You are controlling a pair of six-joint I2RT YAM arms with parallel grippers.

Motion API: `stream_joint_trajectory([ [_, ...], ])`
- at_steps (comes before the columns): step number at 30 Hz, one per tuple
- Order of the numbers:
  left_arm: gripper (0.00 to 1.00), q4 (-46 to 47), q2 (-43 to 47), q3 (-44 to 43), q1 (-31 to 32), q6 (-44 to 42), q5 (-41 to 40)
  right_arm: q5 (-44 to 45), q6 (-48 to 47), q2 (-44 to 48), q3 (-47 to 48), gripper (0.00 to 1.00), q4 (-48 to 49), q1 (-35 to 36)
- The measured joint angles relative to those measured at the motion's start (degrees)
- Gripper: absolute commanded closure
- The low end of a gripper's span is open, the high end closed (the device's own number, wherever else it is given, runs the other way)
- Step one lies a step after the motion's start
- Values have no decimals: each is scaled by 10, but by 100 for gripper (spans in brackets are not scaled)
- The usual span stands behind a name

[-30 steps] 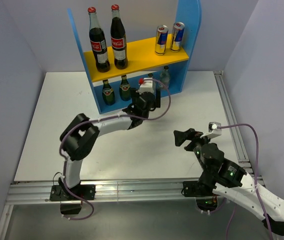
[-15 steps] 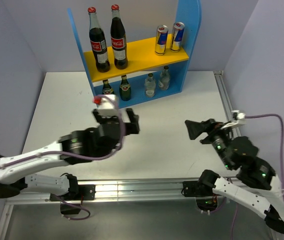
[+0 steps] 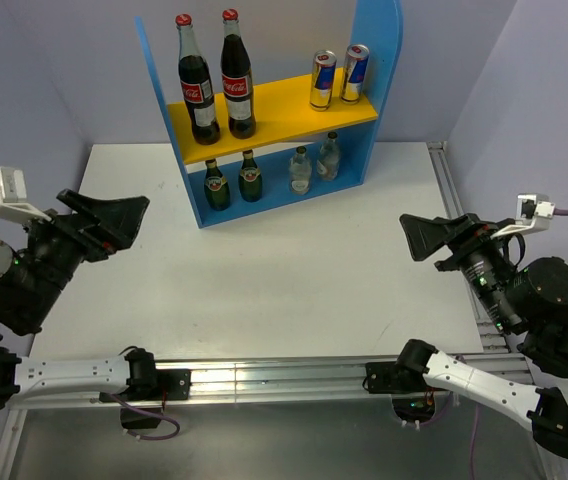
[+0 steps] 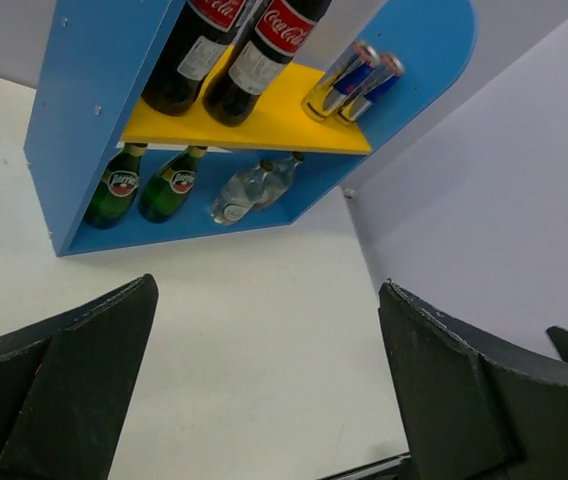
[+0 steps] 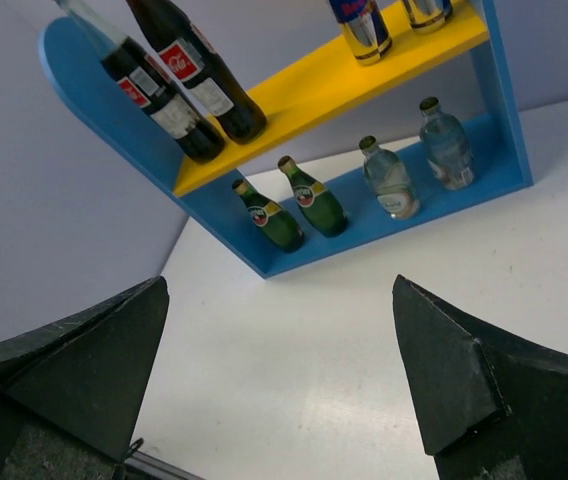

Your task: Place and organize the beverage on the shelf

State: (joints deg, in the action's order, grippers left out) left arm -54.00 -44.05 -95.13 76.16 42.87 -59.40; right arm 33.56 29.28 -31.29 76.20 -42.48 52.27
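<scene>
Currently: a tall two-level shelf with blue round-topped side panels stands at 12 o'clock on the white tabletop, its back toward the pale lilac wall.

Yellow upper board: two tall dark cola bottles with red caps on the 9 o'clock half, upright, side by side. Two slim silver-blue-red cans on the 3 o'clock half, upright, close together.

Blue base level: two small green glass bottles under the colas. Two small clear bottles at their 3 o'clock side (all four upright, none touching the side panels).

Left black two-finger claw sits at 9 o'clock, above the tabletop, well apart from the shelf. Jaws spread wide, nothing between them. Its camera looks at the shelf front.

Right black two-finger claw sits at 3 o'clock, likewise spread wide and holding nothing. White tabletop lies between both claws and the shelf.

Silver aluminium rail runs along 6 o'clock.
</scene>
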Motion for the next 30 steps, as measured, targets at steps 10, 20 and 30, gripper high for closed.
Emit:
stream_joint_trajectory([
  [10, 1, -45, -34, 17, 0, -2, 12, 0, 0, -11, 0, 0, -23, 0],
  [20, 1, -36, -35, 23, 0, -16, 11, 1, -3, -11, 0, 0, -26, 0],
  [30, 1, -14, -43, 23, 0, -38, 10, 6, -5, -11, -2, 0, -26, 0],
])
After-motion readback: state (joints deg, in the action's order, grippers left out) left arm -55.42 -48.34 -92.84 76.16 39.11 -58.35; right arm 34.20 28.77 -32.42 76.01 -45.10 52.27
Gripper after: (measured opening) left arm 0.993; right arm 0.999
